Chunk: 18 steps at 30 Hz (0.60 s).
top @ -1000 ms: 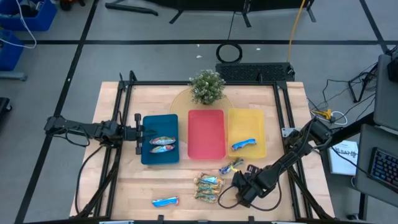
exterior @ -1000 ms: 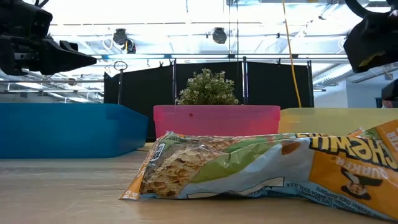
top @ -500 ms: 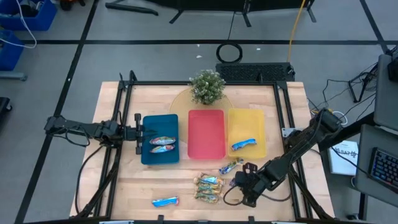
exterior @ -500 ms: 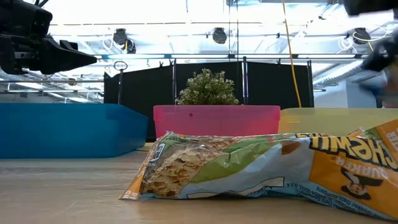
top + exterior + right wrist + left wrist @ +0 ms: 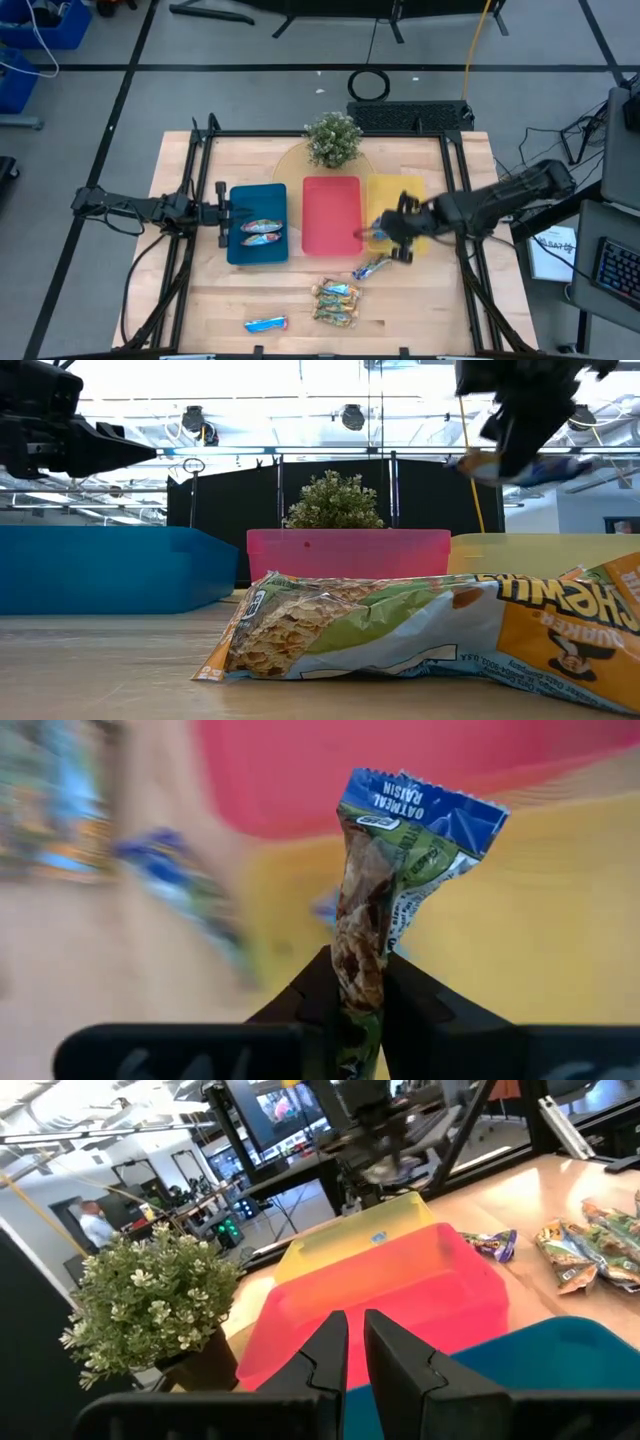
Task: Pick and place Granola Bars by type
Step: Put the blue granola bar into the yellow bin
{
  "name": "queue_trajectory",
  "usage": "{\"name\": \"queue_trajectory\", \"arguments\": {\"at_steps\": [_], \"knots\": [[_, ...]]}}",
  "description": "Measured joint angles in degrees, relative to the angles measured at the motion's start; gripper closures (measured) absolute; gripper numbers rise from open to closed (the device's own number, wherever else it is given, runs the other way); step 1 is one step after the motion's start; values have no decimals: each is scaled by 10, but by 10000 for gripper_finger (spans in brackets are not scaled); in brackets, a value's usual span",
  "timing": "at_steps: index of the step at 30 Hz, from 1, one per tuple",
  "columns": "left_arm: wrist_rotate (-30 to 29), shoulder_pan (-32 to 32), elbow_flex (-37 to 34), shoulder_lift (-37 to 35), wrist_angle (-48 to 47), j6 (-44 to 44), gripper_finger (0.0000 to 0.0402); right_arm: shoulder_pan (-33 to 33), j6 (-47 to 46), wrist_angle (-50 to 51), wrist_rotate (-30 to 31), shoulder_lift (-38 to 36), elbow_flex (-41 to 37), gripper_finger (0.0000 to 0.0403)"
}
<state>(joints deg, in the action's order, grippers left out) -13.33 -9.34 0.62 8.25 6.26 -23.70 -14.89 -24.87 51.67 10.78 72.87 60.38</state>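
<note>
So the big change from a second ago: the right gripper (image 5: pixel 388 237) is no longer down near the front edge of the bench. It has swung up and now hangs over the near left corner of the yellow tray (image 5: pixel 414 196), close to the seam with the red tray (image 5: pixel 331 215). It also has a granola bar (image 5: pixel 392 870) now, a blue-and-green wrapper pinched tight between the two fingers (image 5: pixel 308 984), with the wrapper sticking up past the fingertips. In the low view the bar (image 5: pixel 520 468) hangs in the air, well above the tray rims.

The right arm reaches in from the right edge of the bench, stretched almost flat across the yellow tray, with the wrist pointing toward the red one.

The left gripper (image 5: pixel 222 213) hasn't budged. It sits at the left edge of the blue tray (image 5: pixel 248 198), fingers (image 5: pixel 322 1352) nearly together with just a thin slit between them, holding nothing.

The rest looks untouched:
- two bars (image 5: pixel 259 232) in the blue tray
- one loose bar (image 5: pixel 371 267) just in front of the yellow tray
- a little cluster of bars (image 5: pixel 334 302) toward the front edge
- one blue bar (image 5: pixel 265 324) alone near the front edge, left of centre
- a potted plant (image 5: pixel 332 138) at the back edge
</note>
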Motion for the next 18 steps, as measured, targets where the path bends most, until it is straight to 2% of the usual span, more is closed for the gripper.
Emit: {"name": "queue_trajectory", "arguments": {"at_steps": [4, 8, 12, 18], "knots": [[-16, 0, 0, 0, 0, 0, 355, 72, 136, 22, -3, 13, 0, 365], [-56, 0, 0, 0, 16, -2, 355, 105, 239, 25, -1, 46, 0, 363], [-87, 0, 0, 0, 30, 25, 355, 127, 286, 25, 1, 80, -18, 355], [-93, 0, 0, 0, 31, 77, 355, 153, 307, 0, 1, 106, -89, 365]]}}
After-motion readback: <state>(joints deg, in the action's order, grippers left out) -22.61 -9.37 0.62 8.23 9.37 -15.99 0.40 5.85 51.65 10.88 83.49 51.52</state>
